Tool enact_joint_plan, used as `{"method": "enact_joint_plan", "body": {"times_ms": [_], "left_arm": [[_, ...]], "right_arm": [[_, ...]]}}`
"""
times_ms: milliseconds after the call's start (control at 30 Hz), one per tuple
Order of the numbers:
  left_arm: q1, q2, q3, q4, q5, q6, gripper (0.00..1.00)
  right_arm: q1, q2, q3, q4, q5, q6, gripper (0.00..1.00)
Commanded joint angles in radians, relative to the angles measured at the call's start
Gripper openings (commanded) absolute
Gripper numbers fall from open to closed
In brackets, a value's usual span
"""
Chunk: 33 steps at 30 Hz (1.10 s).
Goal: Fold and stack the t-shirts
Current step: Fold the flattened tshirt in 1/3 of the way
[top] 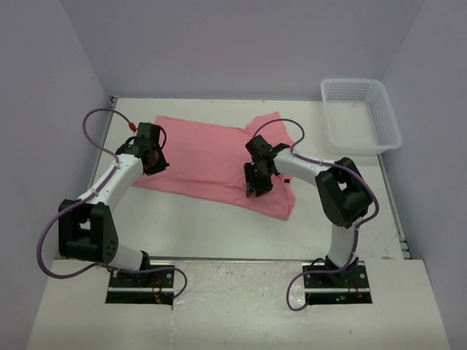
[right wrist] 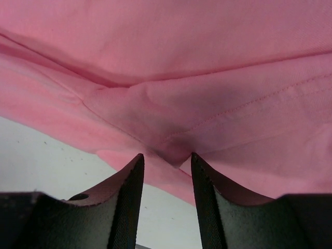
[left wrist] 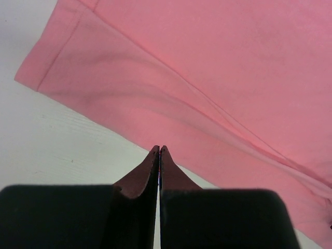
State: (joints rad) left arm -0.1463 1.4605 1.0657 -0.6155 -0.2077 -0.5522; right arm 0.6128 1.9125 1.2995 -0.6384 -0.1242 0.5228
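- Stage of work: I judged the task to be at an early stage. Only one t-shirt was in view. It lay across the middle of the table between the two arms, mostly spread out, with loose overlaps along its right side.
- Done: I saw no finished fold and no stack anywhere.
- Left to do: the shirt had yet to be flattened, folded into a packet and set down as the base of a stack.
- Left gripper: its fingers were pressed together at the shirt's near-left edge, and I could make out no cloth between them.
- Right gripper: its jaws stood apart over the shirt's near edge. A pucker of stitched fabric sat at the mouth of the gap, not clamped.
- Basket: the white mesh basket stood at the far right corner, well apart from the shirt.
- Writing: I could read none. The fabric was plain, but a small black label showed at the shirt's right side.
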Motion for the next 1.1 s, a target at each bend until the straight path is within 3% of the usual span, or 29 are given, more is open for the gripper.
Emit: {"method": "enact_joint_plan", "body": {"times_ms": [0, 400, 533, 700, 867, 967, 1000, 1033, 1067], "left_arm": [[-0.001, -0.038, -0.009, 0.030, 0.022, 0.034, 0.00], [-0.001, -0.049, -0.029, 0.046, 0.037, 0.040, 0.00], [-0.001, -0.051, -0.029, 0.045, 0.045, 0.040, 0.00], [-0.001, -0.061, -0.039, 0.045, 0.044, 0.040, 0.00], [-0.001, -0.063, -0.041, 0.042, 0.047, 0.044, 0.00], [-0.001, -0.074, -0.047, 0.048, 0.047, 0.046, 0.00], [-0.001, -0.077, -0.059, 0.052, 0.050, 0.044, 0.00], [-0.001, -0.078, -0.062, 0.057, 0.059, 0.043, 0.00], [-0.001, -0.080, -0.064, 0.053, 0.060, 0.043, 0.00]], "right_arm": [[0.007, 0.016, 0.053, -0.012, 0.000, 0.000, 0.42], [0.010, 0.031, 0.092, -0.041, 0.026, 0.002, 0.25], [0.008, 0.046, 0.106, -0.050, 0.028, -0.003, 0.01], [0.010, 0.059, 0.156, -0.081, 0.067, -0.012, 0.00], [0.005, 0.127, 0.317, -0.150, 0.132, -0.061, 0.00], [-0.033, 0.241, 0.592, -0.240, 0.130, -0.116, 0.32], [-0.063, 0.338, 0.795, -0.283, 0.145, -0.119, 0.70], [-0.070, 0.373, 0.869, -0.308, 0.156, -0.122, 0.82], [-0.071, 0.396, 0.936, -0.351, 0.158, -0.151, 0.87]]}}
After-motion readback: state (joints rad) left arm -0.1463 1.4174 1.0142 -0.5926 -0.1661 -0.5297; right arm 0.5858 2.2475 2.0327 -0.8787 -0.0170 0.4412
